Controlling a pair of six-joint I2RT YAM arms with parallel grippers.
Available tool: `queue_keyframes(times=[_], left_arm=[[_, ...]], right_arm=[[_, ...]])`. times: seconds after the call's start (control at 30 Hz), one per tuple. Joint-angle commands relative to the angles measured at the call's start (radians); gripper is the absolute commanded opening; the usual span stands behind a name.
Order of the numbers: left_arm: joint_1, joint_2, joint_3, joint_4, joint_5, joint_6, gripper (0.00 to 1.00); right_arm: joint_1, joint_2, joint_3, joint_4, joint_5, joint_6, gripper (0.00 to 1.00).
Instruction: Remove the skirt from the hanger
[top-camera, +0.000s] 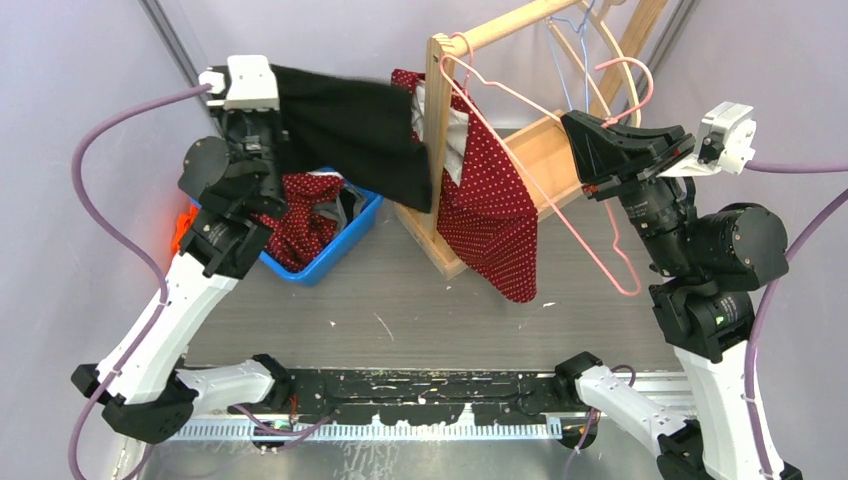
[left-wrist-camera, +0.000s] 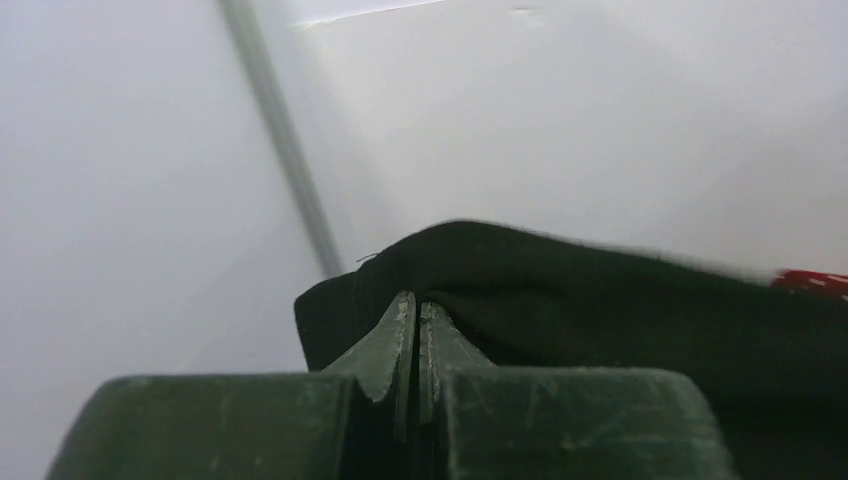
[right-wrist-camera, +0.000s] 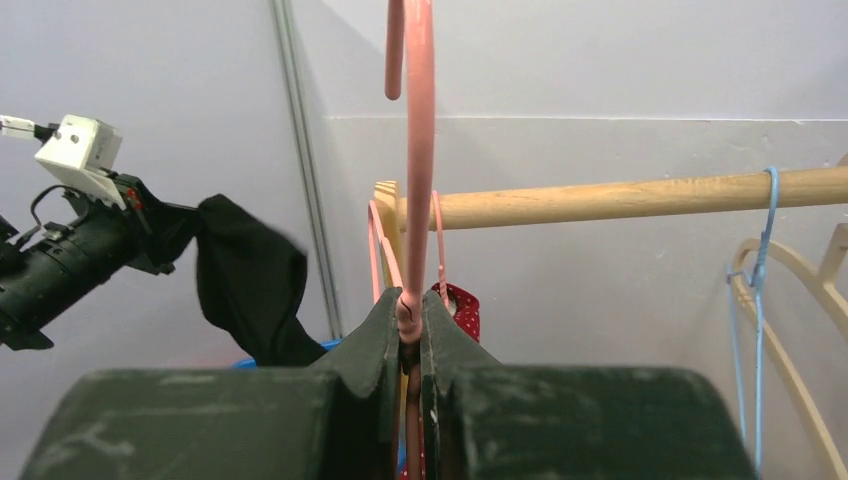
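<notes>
Left wrist fingers pinch black garment, right fingers pink hanger.

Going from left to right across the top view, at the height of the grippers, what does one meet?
Left gripper, black skirt, wooden post, red dotted garment, right gripper holding the pink hanger.

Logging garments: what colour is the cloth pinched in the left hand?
Plain black cloth; top external view shows it best.
</notes>
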Motion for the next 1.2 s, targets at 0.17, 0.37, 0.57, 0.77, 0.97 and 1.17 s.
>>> queue_keyframes(times=[0.17, 0.37, 0.57, 0.77, 0.97, 1.17], left_arm=[[0.235, -0.047, -0.028, -0.063, -0.083, -0.104, 0.00], [0.259, -0.022, -0.113, -0.098, -0.001, -0.208, 0.00], [0.274, 0.047, -0.183, -0.105, 0.083, -0.321, 0.00], [0.299, 0.097, -0.242, -0.080, 0.132, -0.383, 0.00], [0.424, 0.196, -0.384, -0.049, 0.183, -0.528, 0.00], [0.544, 0.252, -0.456, -0.139, 0.241, -0.722, 0.07]], right_arm=[[-0.013, -0.020, -0.002, 0.019, 0.180, -0.116, 0.01], [-0.014, -0.038, -0.018, 0.030, 0.188, -0.125, 0.01], [-0.014, -0.035, -0.019, 0.032, 0.189, -0.132, 0.01], [-0.014, -0.053, -0.032, 0.025, 0.210, -0.152, 0.01], [-0.012, -0.059, -0.011, -0.005, 0.214, -0.175, 0.01], [-0.013, -0.067, 0.006, -0.035, 0.240, -0.183, 0.01]])
